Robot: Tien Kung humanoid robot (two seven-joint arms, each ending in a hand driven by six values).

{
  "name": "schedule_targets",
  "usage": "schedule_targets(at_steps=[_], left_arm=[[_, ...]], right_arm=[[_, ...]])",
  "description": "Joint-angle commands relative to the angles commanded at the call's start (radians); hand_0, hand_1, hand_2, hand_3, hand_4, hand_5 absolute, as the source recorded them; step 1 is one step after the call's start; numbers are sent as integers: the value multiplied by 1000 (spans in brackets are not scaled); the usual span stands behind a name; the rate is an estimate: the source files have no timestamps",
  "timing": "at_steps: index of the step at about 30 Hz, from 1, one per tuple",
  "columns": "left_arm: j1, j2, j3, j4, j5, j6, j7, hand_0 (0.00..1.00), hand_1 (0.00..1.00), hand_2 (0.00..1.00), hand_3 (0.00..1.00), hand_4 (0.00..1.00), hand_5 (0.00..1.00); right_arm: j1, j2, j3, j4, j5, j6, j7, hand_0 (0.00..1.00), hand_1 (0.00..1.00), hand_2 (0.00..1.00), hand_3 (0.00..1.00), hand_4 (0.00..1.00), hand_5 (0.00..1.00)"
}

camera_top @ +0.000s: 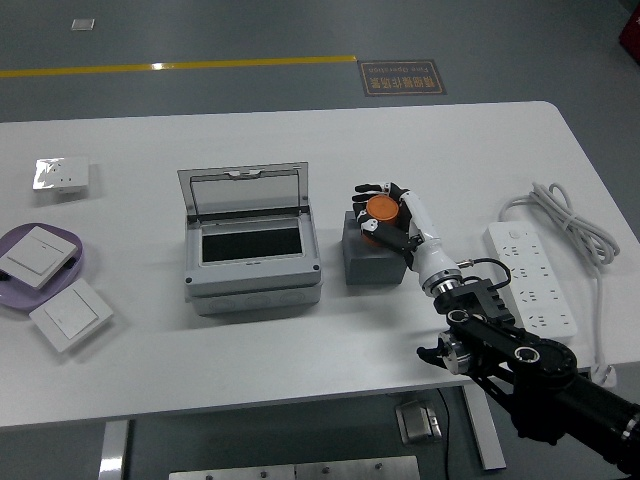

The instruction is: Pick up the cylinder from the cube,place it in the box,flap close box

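Observation:
An orange cylinder [379, 209] stands on top of a dark grey cube [372, 259] right of the table's middle. My right hand [386, 213] reaches in from the lower right and its fingers curl around the cylinder over the cube. A grey box [253, 262] stands left of the cube with its clear flap lid [243, 190] raised upright at the back, and its dark inside shows. My left arm is out of view.
A white power strip [531, 277] with a coiled cable [572, 224] lies at the right. A purple plate [80, 258] holding a white switch panel, another panel [70, 315] and a small white wall socket lie at the left.

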Motion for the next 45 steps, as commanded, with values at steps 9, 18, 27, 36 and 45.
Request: schedule_targets(at_steps=[9,18,27,36,45], left_arm=[[-5,0,3,-1,3,-1,-1,614,628,619,641,710,247],[-6,-2,5,-1,3,-1,-1,614,628,619,641,710,245],[-4,-5,5,-1,0,-1,-2,613,627,619,642,711,242],[0,-6,10,0,-6,-1,-2,614,628,620,643,711,240],[-1,0,19,1,-11,-1,-1,614,628,621,644,715,246]], right_arm=[[-3,-1,4,11,2,4,-18,675,593,526,512,98,2],[-8,-3,8,33,-8,-14,-23,569,537,470,397,2,2],[-36,-22,52,128,-33,-18,-52,523,474,420,314,2,2],[-41,-70,29,354,-75,-49,-104,494,438,409,325,2,2],[114,-46,-62,570,-375,18,-326,151,173,261,184,2,2]])
